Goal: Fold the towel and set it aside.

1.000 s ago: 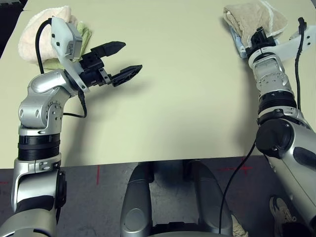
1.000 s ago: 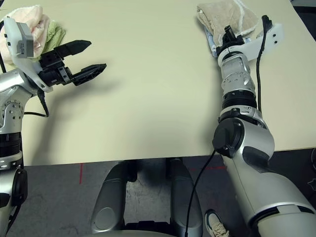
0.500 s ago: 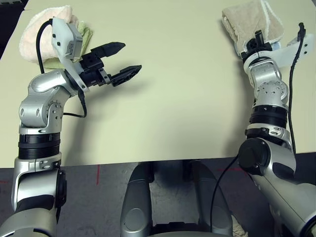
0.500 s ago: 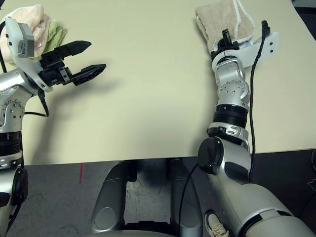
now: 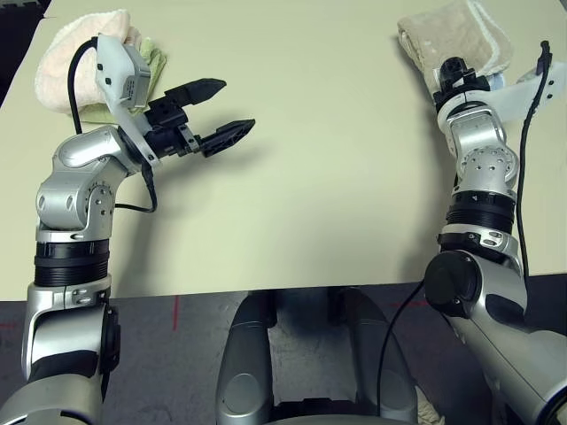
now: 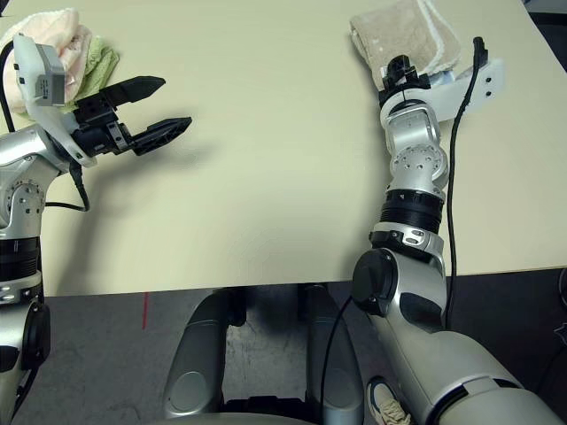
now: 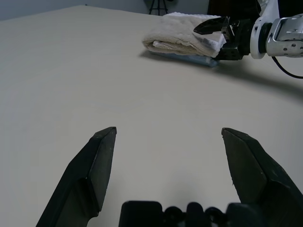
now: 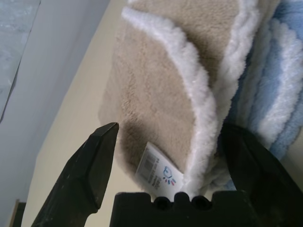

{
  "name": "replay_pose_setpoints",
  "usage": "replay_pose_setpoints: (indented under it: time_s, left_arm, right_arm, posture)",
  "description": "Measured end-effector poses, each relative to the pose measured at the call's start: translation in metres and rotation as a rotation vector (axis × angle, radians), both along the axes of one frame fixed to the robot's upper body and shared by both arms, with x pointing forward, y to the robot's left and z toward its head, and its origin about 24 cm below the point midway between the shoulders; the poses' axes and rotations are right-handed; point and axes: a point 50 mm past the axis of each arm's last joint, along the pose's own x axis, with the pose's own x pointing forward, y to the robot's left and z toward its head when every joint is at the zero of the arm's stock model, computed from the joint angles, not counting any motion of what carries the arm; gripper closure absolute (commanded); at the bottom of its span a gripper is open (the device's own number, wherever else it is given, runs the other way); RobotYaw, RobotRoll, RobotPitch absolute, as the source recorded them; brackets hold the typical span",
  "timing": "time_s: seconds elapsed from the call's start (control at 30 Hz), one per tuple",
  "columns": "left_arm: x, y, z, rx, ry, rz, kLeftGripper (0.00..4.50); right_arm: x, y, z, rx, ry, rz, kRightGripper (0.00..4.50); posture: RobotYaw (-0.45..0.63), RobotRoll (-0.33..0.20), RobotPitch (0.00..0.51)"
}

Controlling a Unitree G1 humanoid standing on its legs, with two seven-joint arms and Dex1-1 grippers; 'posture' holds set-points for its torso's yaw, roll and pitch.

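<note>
2 arms reach over the table (image 5: 310,177) in the left eye view. The towel (image 5: 456,37) lies folded at the far right corner, stacked on a light-blue towel (image 5: 496,81). The right tool (image 5: 454,69) sits at its near edge. The left tool (image 5: 217,111) hangs wide open and empty above the left part of the table. 1 pink towel (image 5: 66,71) and 1 green cloth (image 5: 152,62) are bundled at the far left corner.

1 folded towel (image 7: 182,40) shows in the left wrist view, with the blue one under it and the right tool (image 7: 215,29) at its end.

2 black fingers (image 8: 90,170) in the right wrist view stand wide apart, flanking the towel's (image 8: 161,109) folded end and white tag (image 8: 158,172) without pinching it; they hold nothing.

Judging from this, the fold is done and the towel set aside: the release step. Next, the right arm should draw straight back without snagging the terry edge.
</note>
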Motion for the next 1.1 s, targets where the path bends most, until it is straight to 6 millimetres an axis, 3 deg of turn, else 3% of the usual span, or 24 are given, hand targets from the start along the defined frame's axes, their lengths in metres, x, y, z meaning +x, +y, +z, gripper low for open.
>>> replay_pose_setpoints:
  time_s: [0.17,0.4,0.5,0.6,0.7,0.9,1.1]
  left_arm:
    - [0.001,0.000,-0.001,0.003,0.005,-0.004,0.00]
    - [0.006,0.001,0.002,0.006,-0.007,-0.003,0.00]
    - [0.009,0.003,0.000,-0.006,-0.003,0.000,0.00]
    - [0.011,0.003,-0.002,-0.028,-0.001,0.030,0.00]
    - [0.017,0.000,-0.006,-0.066,-0.008,0.130,0.00]
    - [0.026,0.006,-0.026,-0.186,0.000,0.429,0.00]
    - [0.032,0.043,-0.026,-0.332,-0.172,0.821,0.00]
  right_arm:
    - [-0.012,-0.004,-0.002,-0.014,0.058,0.012,0.05]
    - [-0.047,-0.010,0.006,-0.069,0.106,0.011,0.05]
    - [-0.067,-0.013,0.012,-0.244,0.040,0.058,0.05]
    - [-0.076,-0.012,0.015,-0.551,-0.050,0.141,0.05]
    - [-0.069,-0.005,0.016,-0.714,-0.150,0.178,0.05]
    - [-0.034,0.004,0.015,-0.893,-0.345,0.202,0.05]
    - [0.004,0.014,-0.004,-0.904,-0.373,0.155,0.05]
  posture:
    - [-0.10,0.000,0.346]
    - [-0.14,0.000,0.338]
    - [-0.15,0.000,0.334]
    - [-0.14,0.000,0.330]
    - [-0.12,0.000,0.324]
    - [-0.07,0.000,0.302]
    - [-0.01,0.000,0.286]
